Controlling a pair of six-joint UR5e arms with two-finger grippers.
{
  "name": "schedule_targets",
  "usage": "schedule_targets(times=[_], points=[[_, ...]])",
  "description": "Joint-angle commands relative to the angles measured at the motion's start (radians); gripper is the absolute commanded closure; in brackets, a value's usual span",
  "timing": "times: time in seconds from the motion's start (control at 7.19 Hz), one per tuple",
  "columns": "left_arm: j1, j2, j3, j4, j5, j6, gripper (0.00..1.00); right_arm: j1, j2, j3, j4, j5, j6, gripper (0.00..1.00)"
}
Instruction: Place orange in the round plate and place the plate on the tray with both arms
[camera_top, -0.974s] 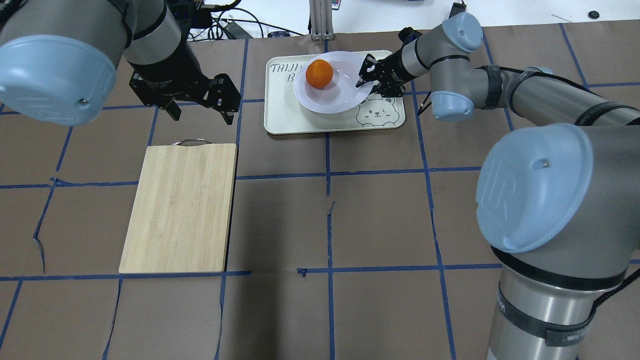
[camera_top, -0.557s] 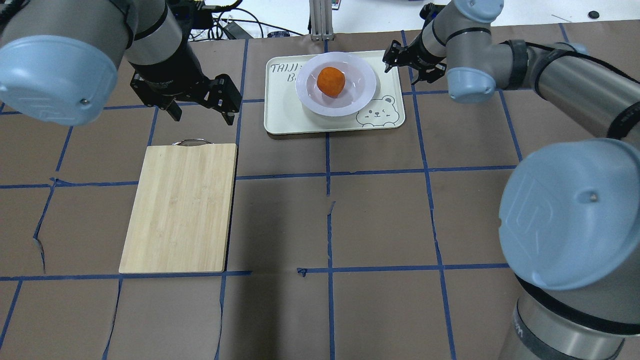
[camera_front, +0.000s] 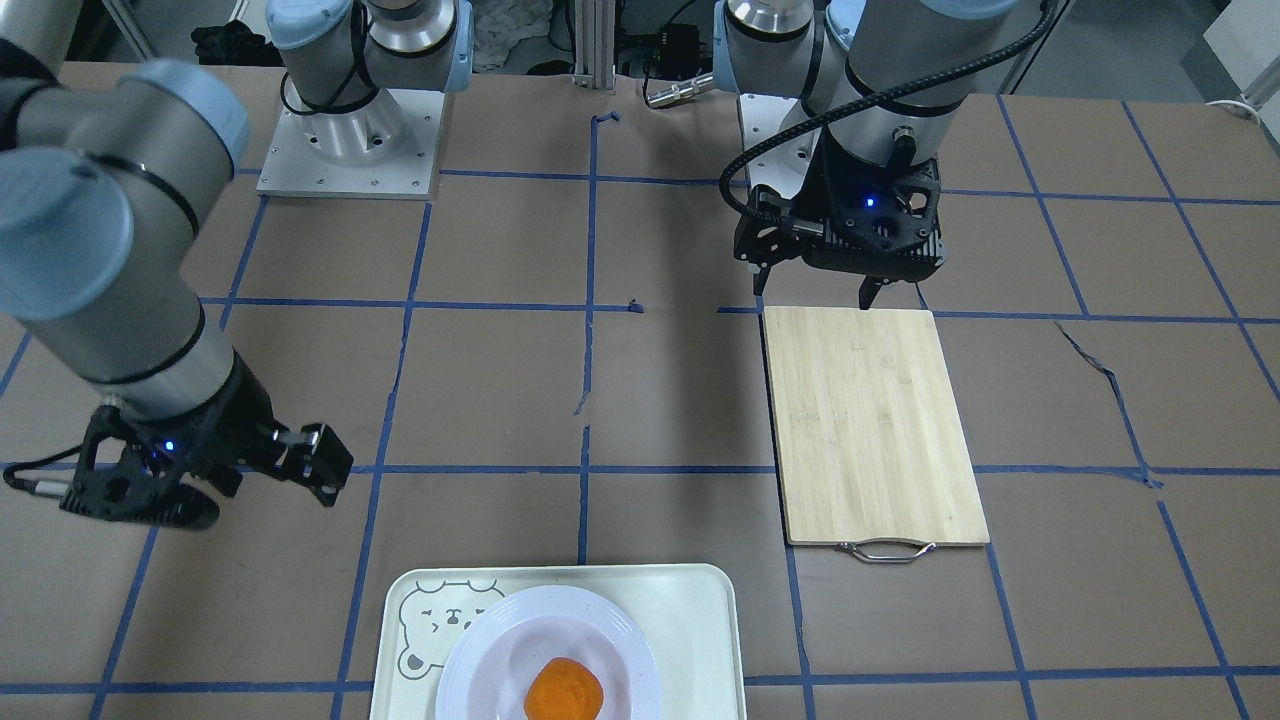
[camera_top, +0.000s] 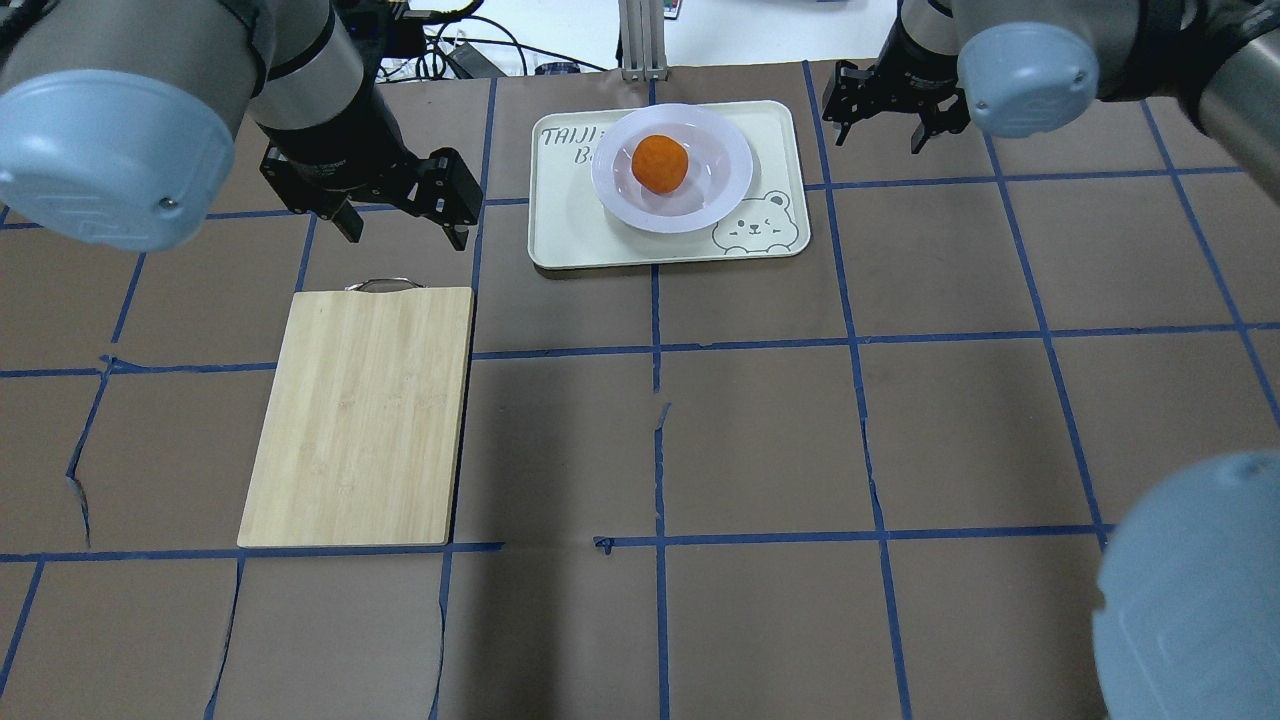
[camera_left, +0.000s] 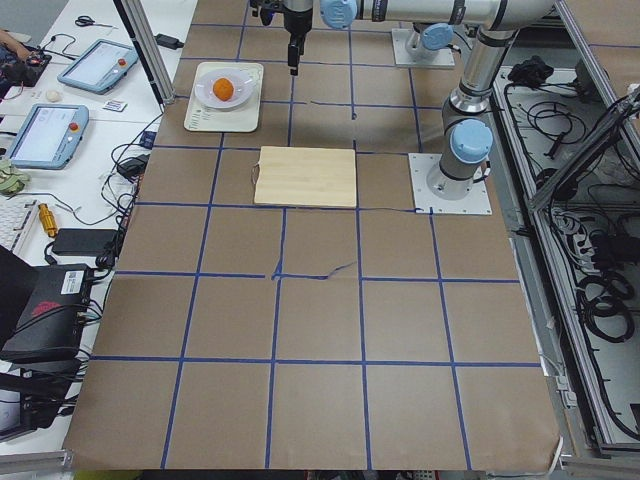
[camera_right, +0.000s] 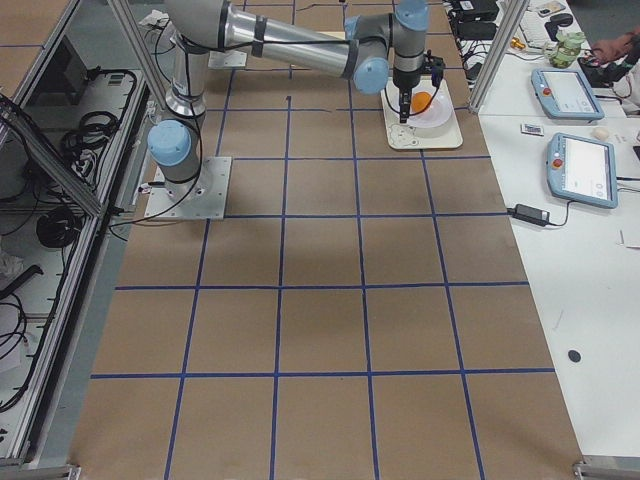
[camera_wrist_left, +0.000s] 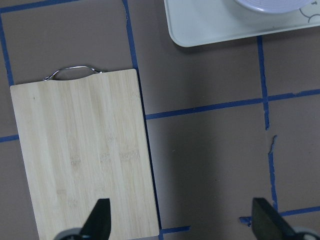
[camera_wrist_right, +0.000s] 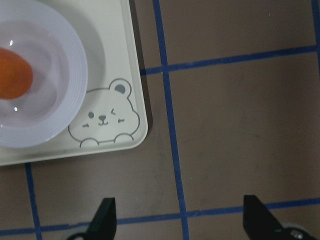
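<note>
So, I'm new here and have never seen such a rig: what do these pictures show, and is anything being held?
This is a robot with two jointed arms at a brown taped table; each ends in a two-fingered tool. Two pictures look down on the table, one from behind the robot, one facing it; two look along it from its ends; two come from wrist cameras. A small round orange fruit sits in a white round ridged plate, which rests on a pale rectangular tray with a bear face. A bamboo cutting board with a metal handle lies apart from it. The left tool and the right tool are both open and hold nothing.
</note>
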Motion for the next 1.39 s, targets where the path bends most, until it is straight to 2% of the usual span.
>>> schedule_targets(times=[0.0,0.14,0.56,0.7,1.25], points=[[-0.001,-0.001,0.0,-0.001,-0.001,0.0,0.0,0.006,-0.198,0.005,0.257,-0.012,-0.043,0.0],[0.0,-0.001,0.0,0.001,0.001,0.0,0.0,0.016,-0.253,0.007,0.346,-0.002,-0.063,0.0],[-0.001,-0.001,0.0,0.001,-0.001,0.0,0.0,0.032,-0.258,0.03,0.322,-0.018,-0.061,0.0],[0.0,-0.001,0.0,0.001,-0.001,0.0,0.0,0.035,-0.258,0.034,0.324,-0.083,-0.064,0.0],[0.0,-0.001,0.0,-0.001,0.001,-0.002,0.0,0.035,-0.258,0.033,0.322,-0.088,-0.051,0.0]])
